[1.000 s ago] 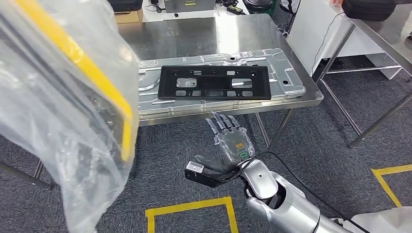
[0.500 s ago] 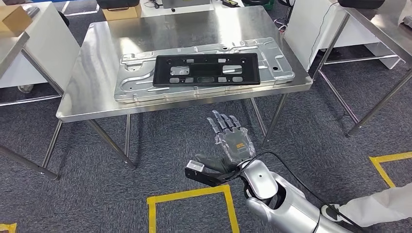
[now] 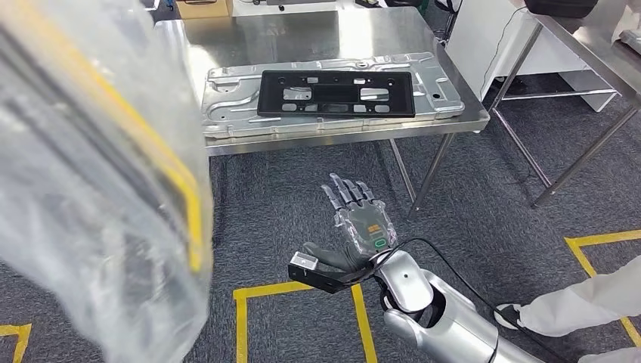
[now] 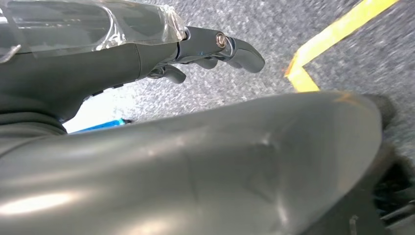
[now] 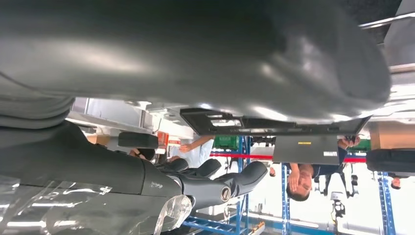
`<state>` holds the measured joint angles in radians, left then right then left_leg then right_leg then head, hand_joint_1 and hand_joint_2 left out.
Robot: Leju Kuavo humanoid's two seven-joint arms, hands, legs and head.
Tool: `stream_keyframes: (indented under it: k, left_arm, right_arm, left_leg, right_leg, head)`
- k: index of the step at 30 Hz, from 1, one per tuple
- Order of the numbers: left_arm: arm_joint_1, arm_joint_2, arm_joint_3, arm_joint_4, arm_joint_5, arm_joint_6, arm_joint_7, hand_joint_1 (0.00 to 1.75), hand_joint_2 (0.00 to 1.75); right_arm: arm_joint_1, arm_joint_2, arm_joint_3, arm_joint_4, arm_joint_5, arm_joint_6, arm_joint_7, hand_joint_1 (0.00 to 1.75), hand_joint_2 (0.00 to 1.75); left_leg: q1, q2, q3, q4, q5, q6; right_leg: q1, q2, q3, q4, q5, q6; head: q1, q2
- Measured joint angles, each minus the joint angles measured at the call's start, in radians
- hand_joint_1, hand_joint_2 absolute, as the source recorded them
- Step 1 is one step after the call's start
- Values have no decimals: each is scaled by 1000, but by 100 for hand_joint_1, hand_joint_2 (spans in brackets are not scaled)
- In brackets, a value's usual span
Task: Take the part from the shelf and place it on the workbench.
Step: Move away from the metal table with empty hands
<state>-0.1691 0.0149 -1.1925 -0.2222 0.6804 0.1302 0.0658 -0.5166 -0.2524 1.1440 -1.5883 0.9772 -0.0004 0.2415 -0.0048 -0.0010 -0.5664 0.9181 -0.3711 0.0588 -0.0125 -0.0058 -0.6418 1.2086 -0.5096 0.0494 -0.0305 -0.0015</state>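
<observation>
A black rectangular frame part [image 3: 336, 93] lies flat on a silver stamped panel [image 3: 227, 125] on the steel workbench [image 3: 302, 34] ahead. My right hand [image 3: 359, 227] hovers over the carpet short of the bench's front edge, fingers stretched forward, thumb out sideways, nothing in it. The right wrist view has the same hand [image 5: 215, 182] with straight fingers. In the left wrist view my left hand [image 4: 147, 54] hangs over the carpet, its fingers [image 4: 240, 46] extended and apart from the thick thumb, holding nothing.
A clear plastic wrap with a yellow strip [image 3: 91, 189] hangs close to the camera and hides the left third of the head view. A second steel table [image 3: 589, 45] stands at the right. Yellow tape [image 3: 295, 291] marks the floor. A person's white-clad leg [image 3: 574, 302] is at the lower right.
The camera has shifted. The plastic wrap, gone half a second ago, covers the left side again. My right hand keeps its pose; the black part stays on the panel.
</observation>
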Motion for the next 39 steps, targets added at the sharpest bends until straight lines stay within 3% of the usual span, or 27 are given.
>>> stream_keyframes:
  k: [1, 3, 5, 7, 8, 9, 11, 12, 13, 14, 15, 17, 19, 20, 22, 23, 25, 27, 28, 29, 30, 32, 34, 37, 39]
  left_arm:
    - [0, 0, 0, 0, 0, 0, 1, 0, 0]
    - [0, 0, 0, 0, 0, 0, 4, 0, 0]
    - [0, 0, 0, 0, 1, 0, 4, 0, 0]
    - [1, 1, 0, 0, 1, -1, 4, 0, 0]
    - [3, 1, 0, 0, 0, -2, 5, 0, 0]
    - [4, 2, 0, 0, 0, -2, 6, 0, 0]
    - [5, 2, 0, 0, -1, -3, 6, 0, 0]
    - [5, 2, 0, 0, -1, -3, 6, 0, 0]
    - [4, 2, 0, 0, -1, -3, 6, 0, 0]
    - [4, 2, 0, 0, -1, -3, 6, 0, 0]
    - [4, 2, 0, 0, -1, -3, 6, 0, 0]
    - [2, 2, 0, 0, -3, -2, 5, 0, 0]
    - [-1, 2, 0, 0, -4, -1, 3, 0, 0]
    - [-2, 2, 0, 0, -4, -1, 3, 0, 0]
    - [0, 1, 0, 0, -4, -1, 4, 0, 0]
    - [1, 0, 0, 0, -4, -1, 4, 0, 0]
    - [2, 0, 0, 0, -4, -1, 4, 0, 0]
    - [2, 0, 0, 0, -4, 0, 4, 0, 0]
    - [2, 0, 0, 0, -5, 0, 5, 0, 0]
    - [3, 0, 0, 0, -5, -1, 5, 0, 0]
    - [4, 0, 0, 0, -5, -1, 6, 0, 0]
    - [4, 0, 0, 0, -6, -2, 7, 0, 0]
    - [2, 0, 0, 0, -7, -2, 7, 0, 0]
    - [1, 0, 0, 0, -11, -1, 7, 0, 0]
    - [0, 0, 0, 0, -15, -2, 7, 0, 0]
  right_arm:
    - [0, 0, 0, 0, 0, 0, 0, 0, 0]
    - [-1, 0, 0, 0, 0, 0, 0, 0, 0]
    - [-2, 0, -1, 0, -1, 0, 0, 0, 0]
    - [-1, 0, -1, -1, -1, 0, 1, 0, 0]
    - [-1, 0, -1, -1, -1, 0, 2, 0, 0]
    - [-1, 0, -1, -1, -1, 0, 2, 0, 0]
    - [-1, 0, -1, -1, -2, 0, 2, 0, 0]
    - [0, 0, -1, -1, -2, 0, 2, 0, 0]
    - [0, 0, -1, -1, -2, 0, 3, 0, 0]
    - [1, 0, -1, -1, -3, 0, 3, 0, 0]
    - [2, 0, -1, -1, -4, 0, 4, 0, 0]
    - [3, -1, -1, -1, -11, 0, 7, 0, 0]
    - [3, -1, -2, -1, -23, 0, 10, 0, 0]
    - [3, -1, -2, -1, -28, 0, 10, 0, 0]
    - [5, -1, -3, -1, -39, 0, 10, 0, 0]
    - [6, -1, -3, -1, -44, 0, 10, 0, 0]
    - [9, -3, -5, -1, -57, 0, 10, 0, 0]
    - [15, -6, -7, 0, -69, 0, 11, 0, 0]
    - [19, -7, -8, 0, -73, 0, 11, 0, 0]
    - [22, -8, -8, 0, -75, 0, 11, 0, 0]
    - [24, -9, -9, 0, -77, 0, 11, 0, 0]
    - [24, -10, -12, 0, -79, -1, 11, 0, 0]
    - [24, -10, -15, 0, -81, -3, 11, 0, 0]
    - [27, -12, -18, 0, -84, -6, 11, 0, 0]
    - [27, -13, -21, 0, -84, -6, 11, 0, 0]
  left_leg:
    - [0, 0, -11, 5, 6, -3]
    - [-3, -1, -30, 15, 18, -11]
    - [-4, -1, -42, 19, 34, -23]
    - [-1, -1, -55, 25, 35, -35]
    - [1, -1, -65, 44, 12, -42]
    - [3, -1, -80, 85, -29, -50]
    - [10, -1, -119, 220, -131, -64]
    - [13, -1, -133, 286, -163, -70]
    - [15, -1, -135, 328, -170, -73]
    - [17, -1, -122, 337, -154, -76]
    - [19, 0, -92, 310, -124, -76]
    - [19, 0, 11, 174, -82, -72]
    - [14, -1, 100, 35, -98, -58]
    - [10, -2, 118, 1, -109, -51]
    - [9, -1, 116, -13, -107, -34]
    - [10, 0, 111, -13, -101, -26]
    - [11, 1, 103, -14, -88, -9]
    - [7, 2, 91, -13, -78, -1]
    - [6, 2, 85, -12, -74, 0]
    - [5, 2, 80, -10, -71, 0]
    - [4, 2, 76, -8, -69, -1]
    - [2, 2, 70, -1, -68, -5]
    - [-2, 3, 61, 8, -68, -12]
    - [-3, 7, 49, 14, -66, -27]
    - [0, 8, 28, 58, -97, -38]
  right_leg:
    - [0, 0, 50, -68, 25, -3]
    - [4, 2, 144, -212, 34, -9]
    - [9, 5, 173, -274, 23, -17]
    - [6, 3, 158, -277, 36, -31]
    - [5, 2, 149, -278, 45, -40]
    - [2, 1, 138, -279, 56, -47]
    - [2, -1, 115, -278, 76, -54]
    - [2, -2, 103, -278, 85, -54]
    - [2, -2, 89, -278, 94, -53]
    - [2, -2, 76, -278, 103, -51]
    - [1, -2, 64, -277, 112, -48]
    - [2, -2, 44, -276, 128, -39]
    - [5, -3, 34, -275, 143, -29]
    - [6, -4, 31, -275, 149, -23]
    - [4, -5, 24, -271, 156, -12]
    - [2, -4, 16, -253, 143, -8]
    - [-1, -1, -22, -156, 76, -2]
    - [-2, -1, -74, -10, 1, 2]
    - [-2, 0, -86, 33, -16, 3]
    - [-1, 0, -77, 38, -14, 2]
    - [-1, 0, -48, 0, 5, 1]
    - [0, -3, 44, -144, 55, -5]
    - [3, -5, 97, -243, 73, -12]
    - [4, -1, 94, -261, 76, -26]
    - [0, 2, 91, -265, 83, -38]
  head:
    - [0, 0]
    - [0, 0]
    - [0, 0]
    - [-1, 0]
    - [-2, 0]
    - [-3, 0]
    - [-5, 0]
    - [-5, 0]
    - [-5, 0]
    - [-5, 0]
    - [-5, 0]
    - [-5, 0]
    - [-5, 0]
    - [-4, 0]
    - [-4, 0]
    - [-4, 0]
    - [-3, 0]
    - [-2, 0]
    - [-2, 0]
    - [-2, 0]
    - [-2, 0]
    - [-2, 0]
    - [-2, 0]
    - [-2, 0]
    - [-4, 0]
